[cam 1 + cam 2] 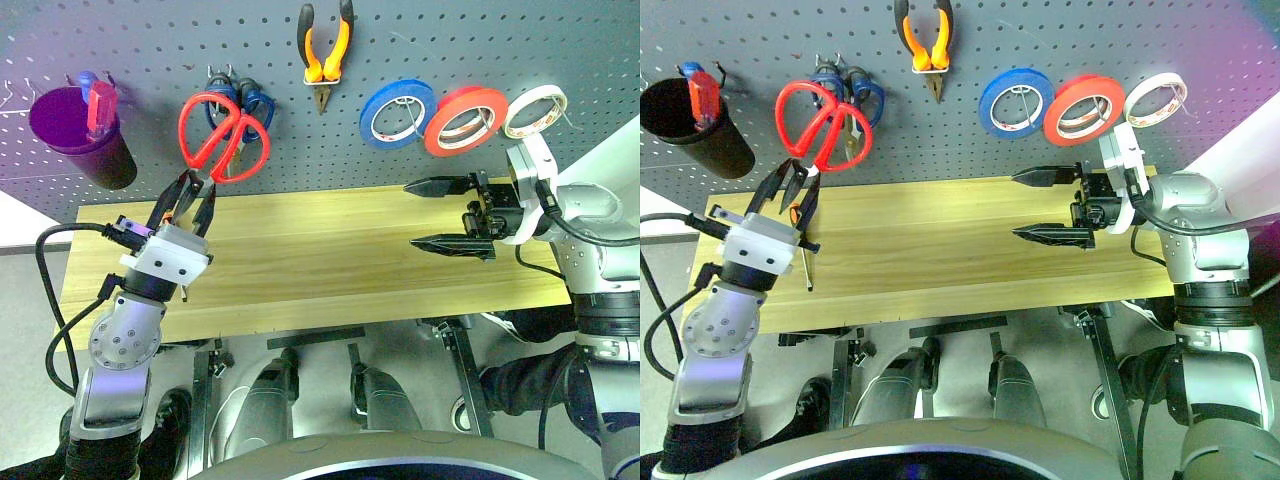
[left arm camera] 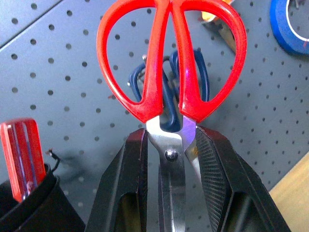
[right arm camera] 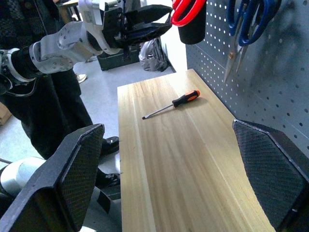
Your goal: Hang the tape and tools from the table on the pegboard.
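We see the left gripper (image 1: 193,196) pinching the red-handled scissors (image 1: 222,137) by the blades just below the pivot, its two black fingers (image 2: 128,188) pressed against the steel on either side. The red loops stand up in front of the pegboard (image 1: 150,40), right over the blue-handled scissors (image 1: 252,100) that already hang on a hook there, so the blue pair sits directly behind the red handles. Whether the red loops touch a hook, we cannot tell.

To the left of the scissors a dark cup (image 1: 85,135) hangs on the board with a red-handled item (image 1: 100,108) standing in it. To the right hang the pliers (image 1: 325,50) with orange-and-black handles, then the blue roll (image 1: 397,113), the red-orange tape (image 1: 465,120) and the cream-white roll (image 1: 535,110), the three rolls close together in a row.

The right gripper (image 1: 450,215) hovers over the right part of the table (image 1: 320,270), turned sideways, its fingers spread wide with nothing between them. It sits just below the red-orange tape and the white roll, apart from both.

The screwdriver (image 3: 170,104) lies flat on the table planks near the left end, close beside the left gripper, its orange-and-black handle toward the board and its tip pointing away from it. Nothing else lies on the tabletop between the two grippers. A person in dark clothing (image 3: 43,101) stands beyond the table's front edge in the right wrist view.
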You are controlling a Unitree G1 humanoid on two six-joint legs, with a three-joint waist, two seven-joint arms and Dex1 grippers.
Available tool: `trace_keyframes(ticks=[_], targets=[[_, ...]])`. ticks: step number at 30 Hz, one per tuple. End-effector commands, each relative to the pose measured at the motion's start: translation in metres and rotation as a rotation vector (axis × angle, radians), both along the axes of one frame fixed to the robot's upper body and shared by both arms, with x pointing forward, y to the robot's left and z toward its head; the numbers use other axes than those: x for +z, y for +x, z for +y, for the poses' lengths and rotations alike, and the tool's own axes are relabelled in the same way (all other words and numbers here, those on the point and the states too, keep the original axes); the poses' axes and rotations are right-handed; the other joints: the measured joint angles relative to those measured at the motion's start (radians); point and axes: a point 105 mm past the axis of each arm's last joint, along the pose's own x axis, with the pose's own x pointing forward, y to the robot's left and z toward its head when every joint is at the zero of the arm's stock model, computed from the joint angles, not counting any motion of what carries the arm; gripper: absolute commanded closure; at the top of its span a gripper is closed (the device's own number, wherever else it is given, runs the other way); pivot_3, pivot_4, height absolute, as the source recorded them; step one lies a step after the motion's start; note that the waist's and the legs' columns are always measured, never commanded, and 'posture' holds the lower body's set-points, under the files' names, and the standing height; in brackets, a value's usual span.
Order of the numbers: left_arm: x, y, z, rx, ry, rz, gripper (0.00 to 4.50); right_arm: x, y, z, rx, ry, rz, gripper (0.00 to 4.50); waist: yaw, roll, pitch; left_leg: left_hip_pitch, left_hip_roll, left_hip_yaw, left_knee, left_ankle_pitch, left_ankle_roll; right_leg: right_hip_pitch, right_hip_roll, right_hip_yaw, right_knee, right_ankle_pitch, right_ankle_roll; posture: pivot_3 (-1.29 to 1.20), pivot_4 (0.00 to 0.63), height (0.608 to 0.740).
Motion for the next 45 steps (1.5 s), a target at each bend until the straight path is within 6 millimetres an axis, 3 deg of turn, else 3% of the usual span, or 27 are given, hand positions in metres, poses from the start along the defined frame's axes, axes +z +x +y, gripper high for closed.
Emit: trace_keyframes(ticks=[1,18,27,39,45], targets=[[0.007,-0.002,0.006,0.014,-0.011,-0.038,3.41,0.011,-0.007,-0.001,0.036,0.029,-0.028,0.00,0.004,0.000,0.000,0.000,0.000,0.000,0.000,0.000,0.000,0.000,0.000,0.000,0.000,0.000,0.000,0.01,0.320,0.740],[0.002,0.013,-0.001,-0.017,-0.035,-0.040,3.41,0.035,-0.027,-0.007,0.107,0.147,0.017,0.00,0.013,0.000,0.000,0.000,0.000,0.000,0.002,0.000,0.000,0.000,0.000,-0.001,0.001,0.001,0.001,-0.01,0.321,0.740],[-0.001,0.026,-0.004,-0.028,-0.039,-0.039,3.41,0.065,-0.037,-0.013,0.136,0.237,0.001,0.00,0.013,0.000,0.000,0.000,0.000,0.000,0.002,0.000,0.000,0.001,0.000,-0.001,0.002,0.001,0.001,-0.03,0.322,0.740],[-0.020,0.054,-0.017,-0.086,-0.064,0.015,3.41,0.056,-0.041,-0.008,0.129,0.204,0.012,0.00,0.012,0.000,0.000,0.000,0.000,0.000,0.003,0.000,0.000,0.001,-0.001,-0.002,0.003,0.001,0.001,-0.06,0.324,0.740],[-0.023,0.069,-0.014,-0.076,-0.121,0.044,3.41,0.053,-0.040,-0.009,0.109,0.198,0.013,0.00,0.011,0.000,0.000,0.001,-0.001,0.001,0.005,0.000,0.000,0.001,-0.001,-0.002,0.005,0.001,0.001,-0.07,0.324,0.740]])
